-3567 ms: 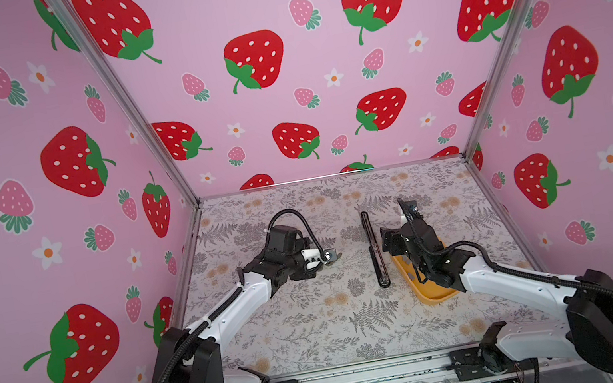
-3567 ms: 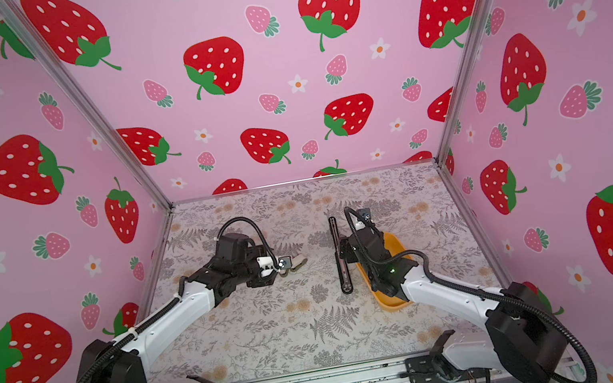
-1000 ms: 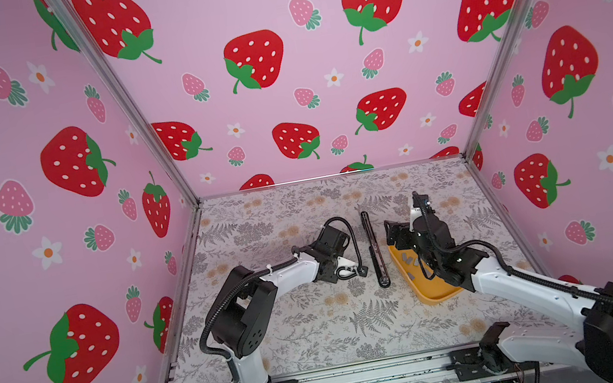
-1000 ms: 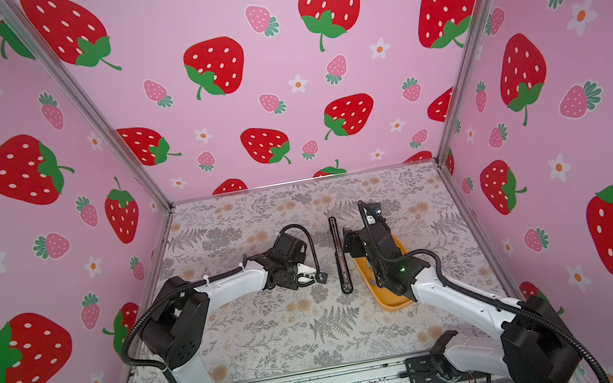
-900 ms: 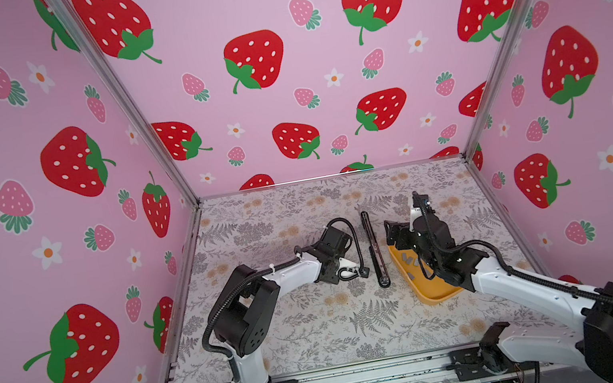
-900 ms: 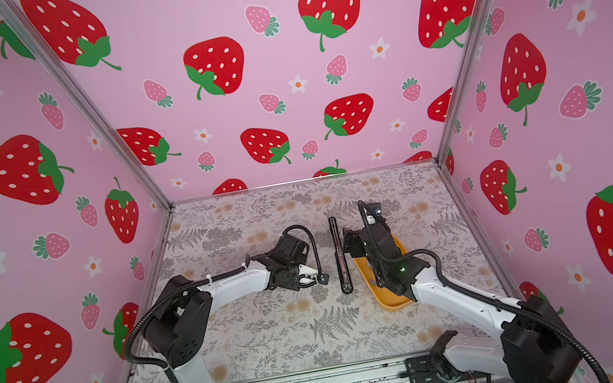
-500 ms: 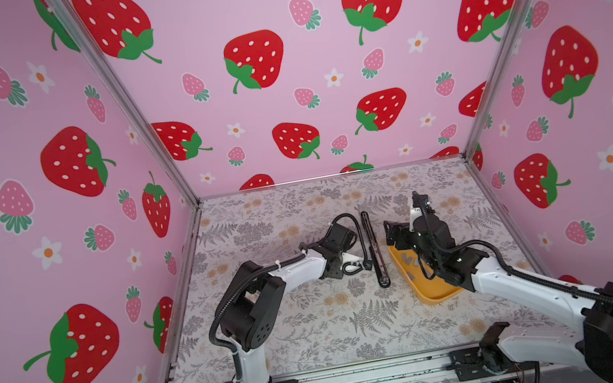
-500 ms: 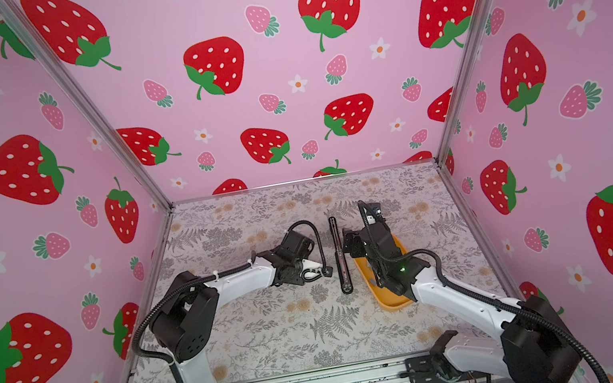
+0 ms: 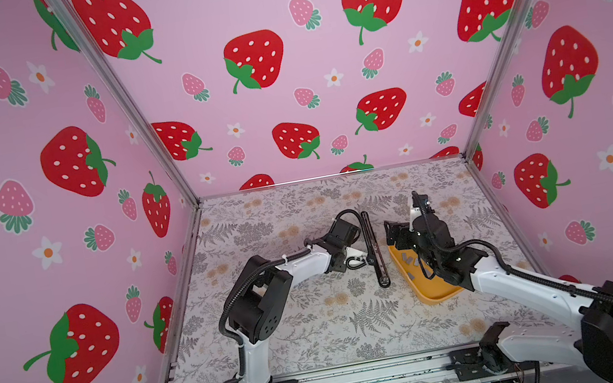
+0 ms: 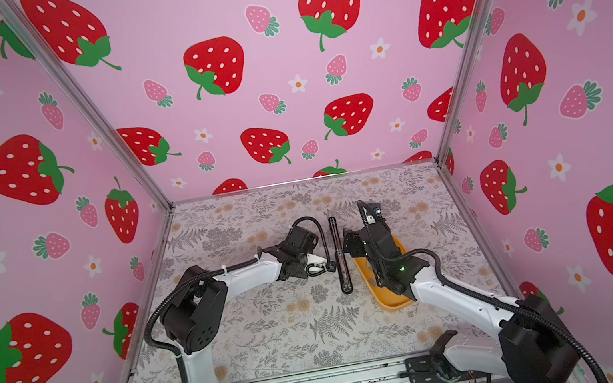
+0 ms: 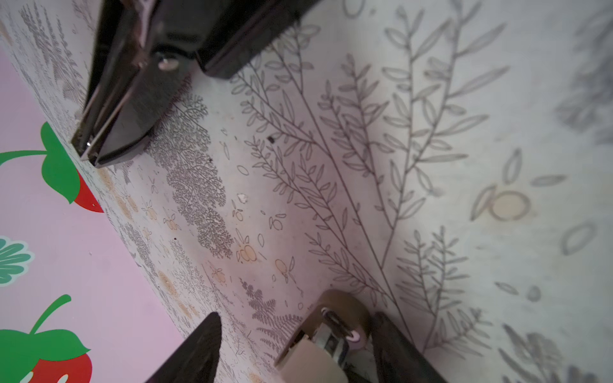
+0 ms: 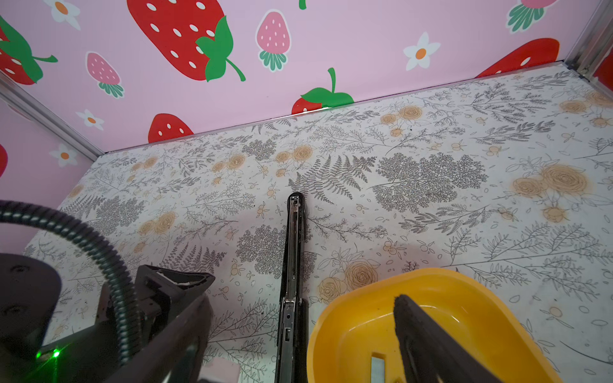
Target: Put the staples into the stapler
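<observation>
lying open on the desk (image 9: 298, 329), stapler (image 9: 373, 248) looks unloaded; staples (image 12: 378, 364) in tray (image 12: 348, 315); right gripper (image 12: 298, 290) gapes empty, left gripper (image 11: 297, 318) parted, hold unclear.

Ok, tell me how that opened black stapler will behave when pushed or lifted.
The stapler lies flat, long and narrow, so an off-centre push would probably swing it, not roll it. Its metal channel suggests stiff and heavyish. Lifted by one end, it may fold at the hinge.
</observation>
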